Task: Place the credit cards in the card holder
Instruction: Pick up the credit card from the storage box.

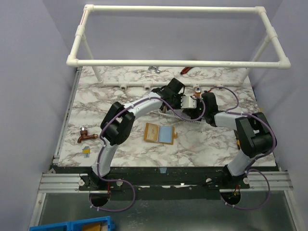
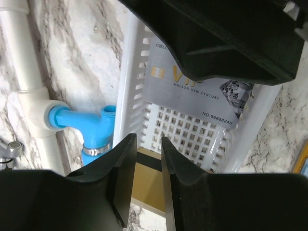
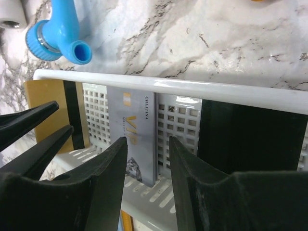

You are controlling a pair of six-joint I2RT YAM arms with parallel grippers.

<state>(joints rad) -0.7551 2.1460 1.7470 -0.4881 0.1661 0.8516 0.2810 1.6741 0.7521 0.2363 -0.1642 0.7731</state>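
The orange card holder (image 1: 160, 133) lies open on the marble, in front of the white mesh basket (image 1: 169, 114). Both grippers meet over that basket. My left gripper (image 1: 179, 98) (image 2: 149, 139) has its jaws narrow but apart, and a gold card (image 2: 147, 183) (image 3: 45, 106) with a black stripe shows through the gap at the basket's end. A silvery VIP card (image 2: 192, 91) (image 3: 139, 125) lies face up in the basket. My right gripper (image 1: 192, 103) (image 3: 148, 139) is open astride it without pinching it. A black card (image 3: 250, 139) lies further along in the basket.
A blue pipe fitting (image 2: 91, 125) (image 3: 57, 33) on the white PVC frame (image 1: 178, 62) sits just behind the basket rim (image 3: 192, 89). A copper tap (image 1: 85, 136) and a small yellow part (image 1: 86, 150) lie at the left. A red tool (image 1: 185, 70) lies at the back.
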